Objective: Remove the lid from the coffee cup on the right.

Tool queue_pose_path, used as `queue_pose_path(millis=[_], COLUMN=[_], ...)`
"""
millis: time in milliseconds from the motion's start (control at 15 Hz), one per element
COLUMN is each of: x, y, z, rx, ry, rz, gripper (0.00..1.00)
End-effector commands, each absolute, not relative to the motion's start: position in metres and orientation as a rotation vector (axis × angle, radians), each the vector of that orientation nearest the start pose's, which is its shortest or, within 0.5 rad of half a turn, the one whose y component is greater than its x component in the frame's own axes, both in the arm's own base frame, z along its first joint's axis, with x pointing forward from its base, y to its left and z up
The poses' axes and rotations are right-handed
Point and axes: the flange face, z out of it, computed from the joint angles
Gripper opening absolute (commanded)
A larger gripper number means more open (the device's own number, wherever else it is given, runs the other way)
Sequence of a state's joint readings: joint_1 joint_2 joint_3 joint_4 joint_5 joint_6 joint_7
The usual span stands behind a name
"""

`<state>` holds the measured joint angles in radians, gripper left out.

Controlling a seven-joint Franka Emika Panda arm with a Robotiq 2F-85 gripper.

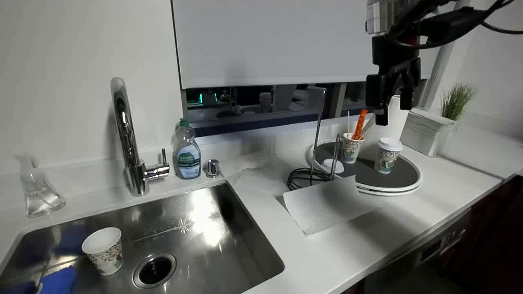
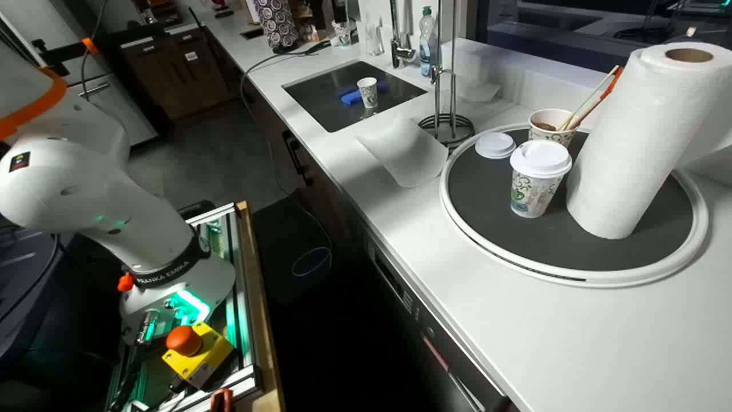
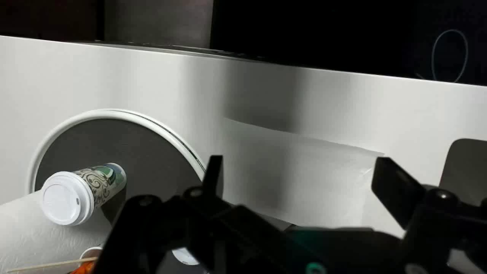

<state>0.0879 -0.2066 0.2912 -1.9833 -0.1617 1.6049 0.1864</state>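
Your black two-fingered claw (image 3: 297,167) hangs with jaws spread, holding nothing; past it in the wrist view shows a white paper sheet (image 3: 315,190). Left of the claw there, and lower down, the round white plastic lid (image 3: 62,199) sits on the white leaf-printed paper coffee cup (image 3: 103,182), upright on the round dark-grey tray (image 3: 114,140). You're likely at the approach; next, bring the claw over the cup and straddle the lid's rim.
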Motion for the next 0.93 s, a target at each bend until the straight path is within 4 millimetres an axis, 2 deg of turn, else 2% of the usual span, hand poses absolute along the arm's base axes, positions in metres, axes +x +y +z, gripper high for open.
queue_pose_path(millis=[0,133,400,733,867], x=[0.448,0.453,0.467,0.498,0.510], y=[0.171,0.165,0.134,0.070,0.042], z=[0.539,0.528,0.488,0.430,0.410], rx=[-3.380,-3.404,-3.470,-3.799,-3.913], ry=[-0.342,-0.285,-0.195,-0.158,-0.074], rz=[0.195,0.209,0.182,0.051,0.000], gripper=[1.00,1.00,1.00,1.00,1.00])
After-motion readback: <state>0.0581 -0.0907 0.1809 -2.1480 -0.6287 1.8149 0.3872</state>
